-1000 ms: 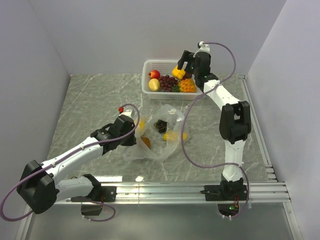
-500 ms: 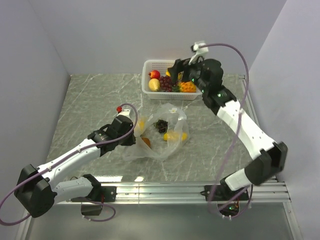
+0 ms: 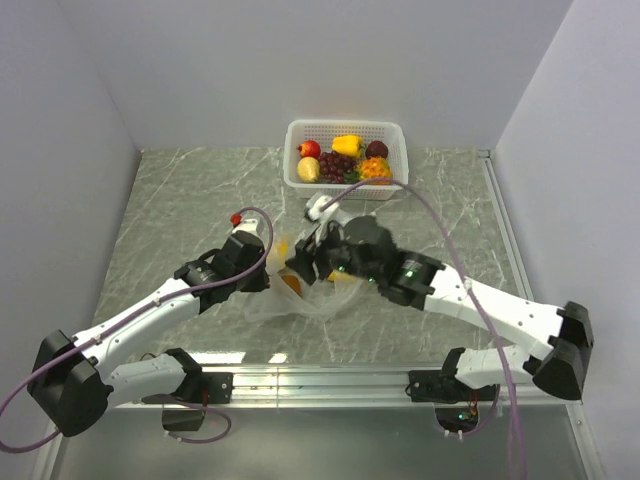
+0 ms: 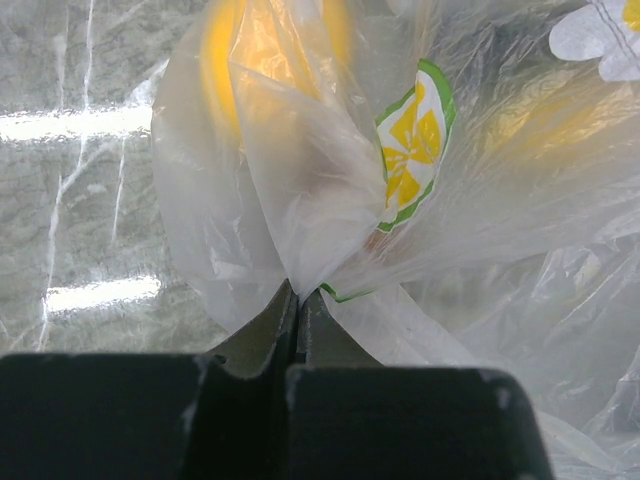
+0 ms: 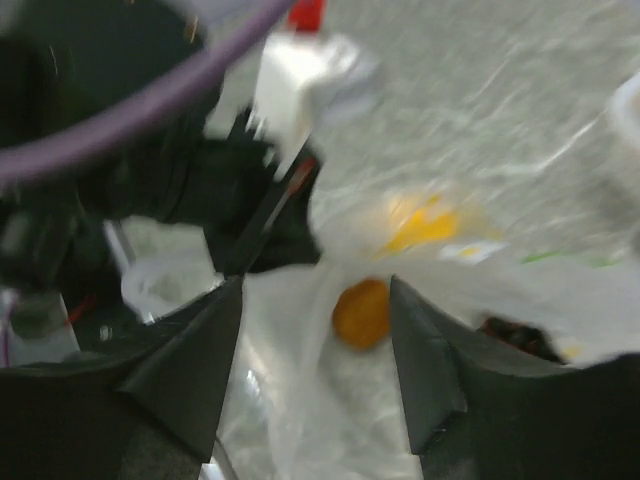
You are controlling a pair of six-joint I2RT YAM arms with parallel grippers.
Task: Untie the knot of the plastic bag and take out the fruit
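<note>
Left pincer (image 4: 297, 300) is pressed together on a fold of the plastic bag (image 4: 330, 200), the thin film bunched up out of the closed jaws and fanning away from them; a printed lemon-slice mark (image 4: 412, 150) sits on the plastic just beyond the tips. In the top view the left pincer (image 3: 268, 262) grips the bag's left edge, and the plastic bag (image 3: 300, 305) lies crumpled on the marble-patterned tabletop (image 3: 180, 200) between the two arms, near the middle of the surface.

Right pincer (image 5: 315, 300) has its fingers (image 5: 200, 350) spread apart, hanging over the bag with nothing pinched between them. The wrist picture is blurred, but the plastic bag (image 5: 290, 400) shows directly below the gap, and an orange fruit (image 5: 362, 312) lies inside it just under the open jaws. From above, the right pincer (image 3: 305, 262) is over the bag's upper part, close beside the left one, and the orange fruit (image 3: 291, 283) shows through the plastic between them. A yellow fruit (image 3: 283, 245) is also in the bag, next to the left wrist.

Well apart, at the far edge, the white basket (image 3: 345, 124) holds more fruit: purple grapes (image 3: 335, 163), a red one (image 3: 309, 149), yellow ones and a knobbly orange one (image 3: 375, 170)
</note>
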